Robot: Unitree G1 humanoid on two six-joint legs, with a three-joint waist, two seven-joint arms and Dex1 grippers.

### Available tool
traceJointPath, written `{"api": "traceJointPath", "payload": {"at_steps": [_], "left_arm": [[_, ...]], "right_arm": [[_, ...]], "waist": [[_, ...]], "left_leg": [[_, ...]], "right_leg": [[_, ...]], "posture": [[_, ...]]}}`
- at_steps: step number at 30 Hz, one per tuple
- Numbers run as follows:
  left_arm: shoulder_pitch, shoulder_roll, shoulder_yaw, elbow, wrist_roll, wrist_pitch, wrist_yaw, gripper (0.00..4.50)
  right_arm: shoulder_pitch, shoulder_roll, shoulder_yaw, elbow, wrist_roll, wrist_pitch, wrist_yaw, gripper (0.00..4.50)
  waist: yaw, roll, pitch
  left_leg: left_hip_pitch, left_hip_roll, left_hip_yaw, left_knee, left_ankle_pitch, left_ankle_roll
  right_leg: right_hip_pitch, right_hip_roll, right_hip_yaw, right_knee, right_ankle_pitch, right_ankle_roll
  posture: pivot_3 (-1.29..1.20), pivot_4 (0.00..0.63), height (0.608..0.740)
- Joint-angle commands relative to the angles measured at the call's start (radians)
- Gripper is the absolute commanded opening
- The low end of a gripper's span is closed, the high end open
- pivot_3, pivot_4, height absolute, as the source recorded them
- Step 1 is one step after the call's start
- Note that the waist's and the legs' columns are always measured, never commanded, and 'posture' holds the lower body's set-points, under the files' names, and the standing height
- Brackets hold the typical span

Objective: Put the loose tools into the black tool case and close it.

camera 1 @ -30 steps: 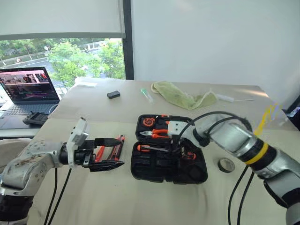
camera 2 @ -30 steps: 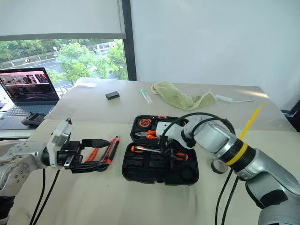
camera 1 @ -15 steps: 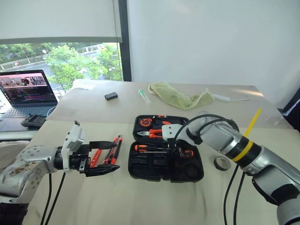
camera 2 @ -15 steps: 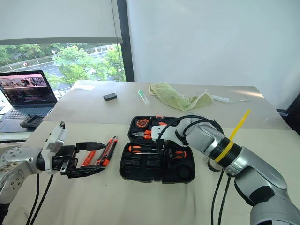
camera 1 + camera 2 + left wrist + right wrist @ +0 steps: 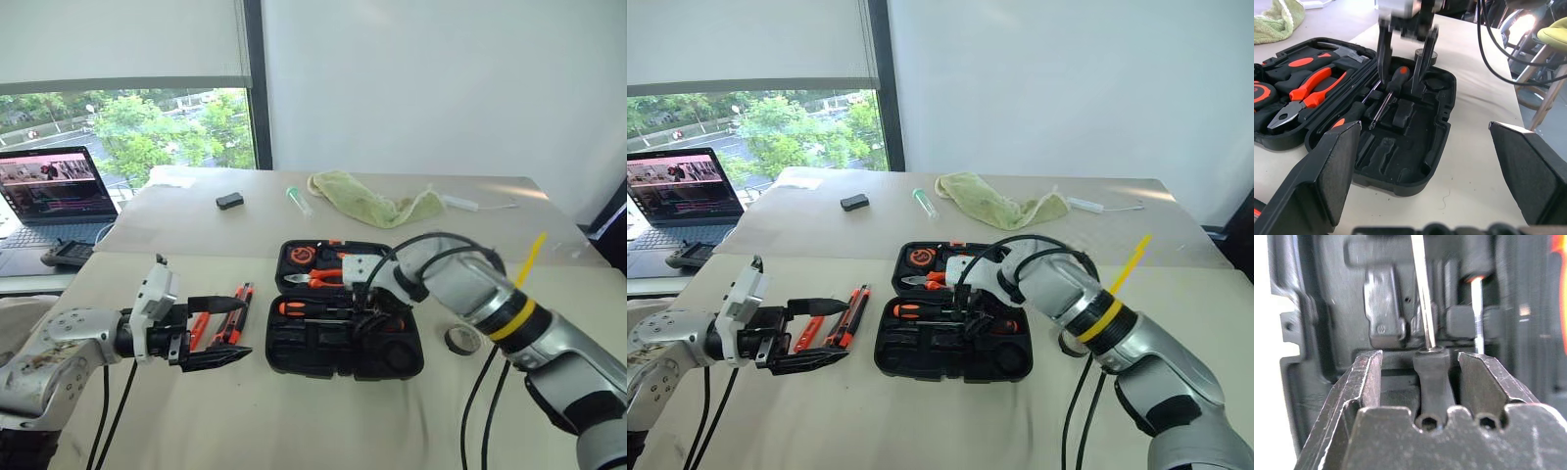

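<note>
The case (image 5: pixel 343 313) lies open in the middle of the counter (image 5: pixel 294 411). The right gripper (image 5: pixel 1403 61) stands over a screwdriver (image 5: pixel 1391 90) in its slot, jaws apart at both sides, not gripping. At 9 o'clock from the case, the left gripper (image 5: pixel 211 331) is wide open and empty, near the loose knife (image 5: pixel 238 311). These tools look stiff and light; the handle is best to hold.

beige table (image 5: pixel 294 411), open case (image 5: pixel 345 338), tape roll (image 5: pixel 463 340)
</note>
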Motion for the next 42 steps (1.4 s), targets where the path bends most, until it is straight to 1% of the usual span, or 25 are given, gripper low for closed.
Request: {"api": "traceJointPath", "payload": {"at_steps": [1,4,6,8,9,10,11,14,15,17,20,29,35,42], "left_arm": [[-0.023,-0.013,-0.008,-0.011,-0.005,-0.019,0.002,4.5],[-0.026,-0.021,-0.012,-0.012,-0.002,-0.018,0.005,4.5],[-0.025,-0.022,-0.011,-0.011,-0.001,-0.019,0.003,4.5],[-0.029,-0.026,-0.013,-0.012,-0.002,-0.013,0.006,4.5],[-0.031,-0.027,-0.015,-0.012,-0.003,-0.011,0.006,4.5],[-0.032,-0.026,-0.018,-0.012,-0.005,-0.007,0.005,4.5],[-0.034,-0.025,-0.022,-0.011,-0.005,-0.006,0.002,4.5],[-0.044,-0.02,-0.029,-0.006,-0.005,-0.003,-0.006,4.5],[-0.05,-0.019,-0.03,-0.004,-0.005,-0.001,-0.007,4.5],[-0.058,-0.015,-0.03,-0.003,-0.005,0.003,-0.009,4.5],[-0.052,-0.009,-0.023,-0.01,-0.009,0.008,-0.011,4.5],[-0.021,0.002,-0.001,-0.04,-0.021,0.021,-0.001,4.5],[-0.006,0.006,0.009,-0.056,-0.025,0.03,0.007,4.5],[0.011,0.005,0.016,-0.074,-0.032,0.034,0.02,4.5]], "right_arm": [[0.037,0.005,-0.175,-0.123,0.071,0.101,-0.075,2.98],[0.118,0.018,-0.308,-0.201,0.114,0.166,-0.16,2.28],[0.178,0.013,-0.356,-0.255,0.133,0.2,-0.203,1.55],[0.286,-0.021,-0.381,-0.33,0.139,0.201,-0.241,0.92],[0.327,-0.037,-0.384,-0.359,0.14,0.197,-0.256,0.48],[0.355,-0.052,-0.373,-0.376,0.134,0.187,-0.271,0.19],[0.368,-0.068,-0.344,-0.374,0.117,0.167,-0.282,0.09],[0.368,-0.075,-0.302,-0.34,0.115,0.141,-0.297,0.09],[0.361,-0.072,-0.294,-0.325,0.121,0.133,-0.299,0.49],[0.342,-0.067,-0.27,-0.285,0.104,0.103,-0.317,0.75],[0.32,-0.049,-0.252,-0.252,0.092,0.091,-0.348,1.77],[0.279,-0.013,-0.205,-0.19,0.088,0.061,-0.361,1.77],[0.266,-0.016,-0.15,-0.153,0.072,0.024,-0.327,1.77],[0.246,0.0,-0.127,-0.077,0.047,-0.027,-0.317,1.77]], "waist": [[0.0,0.0,0.0],[0.004,0.0,0.0],[0.007,0.0,0.0],[0.01,0.0,0.0],[0.011,0.0,0.0],[0.012,0.0,0.0],[0.012,0.0,0.0],[0.004,0.0,0.0],[0.001,0.0,0.0],[-0.003,-0.001,0.0],[-0.006,-0.001,0.0],[-0.003,-0.001,0.0],[-0.005,-0.001,0.0],[-0.005,-0.001,0.0]], "left_leg": [[0.0,0.0,0.0,0.0,0.0,0.0],[0.0,0.0,0.0,0.0,0.0,0.0],[0.0,0.0,0.0,0.0,0.0,0.0],[0.0,0.0,0.0,0.0,0.0,0.0],[0.0,0.0,-0.001,0.0,0.0,0.0],[0.0,0.0,-0.001,0.0,0.0,0.0],[0.0,0.0,0.0,0.0,-0.001,0.001],[0.001,-0.001,0.0,0.0,0.0,0.001],[0.001,0.0,0.001,0.0,0.0,0.001],[0.002,0.0,0.0,0.0,0.0,0.0],[0.004,0.0,0.0,0.0,0.0,0.0],[0.002,0.0,0.0,0.0,0.0,0.001],[0.002,0.0,0.0,0.0,0.0,0.001],[0.002,0.0,0.0,0.0,0.0,0.001]], "right_leg": [[0.0,0.0,0.0,0.0,0.0,0.0],[0.001,0.0,0.0,0.0,0.0,0.0],[0.001,-0.001,0.0,0.0,0.0,0.0],[0.001,-0.001,0.0,0.0,0.0,0.0],[0.001,-0.001,-0.001,0.0,0.0,0.0],[0.001,-0.001,-0.001,-0.001,0.0,0.0],[0.001,-0.001,0.0,-0.001,0.0,0.0],[0.001,-0.001,0.001,-0.001,0.0,0.0],[0.001,-0.001,0.001,-0.001,0.0,0.0],[0.001,0.0,0.001,0.0,0.0,-0.001],[0.002,0.001,0.001,0.0,0.0,-0.001],[0.002,0.0,0.001,-0.001,0.0,-0.001],[0.002,0.0,0.001,-0.001,0.0,-0.001],[0.002,0.0,0.001,-0.001,0.0,-0.001]], "posture": [[0.0,0.15,0.74],[0.0,0.15,0.74],[0.0,0.15,0.74],[0.0,0.15,0.74],[0.0,0.15,0.74],[0.0,0.15,0.74],[0.0,0.15,0.74],[0.0,0.15,0.74],[0.0,0.15,0.74],[0.0,0.15,0.74],[0.0,0.15,0.74],[0.0,0.15,0.74],[0.0,0.15,0.74],[0.0,0.15,0.74]]}}
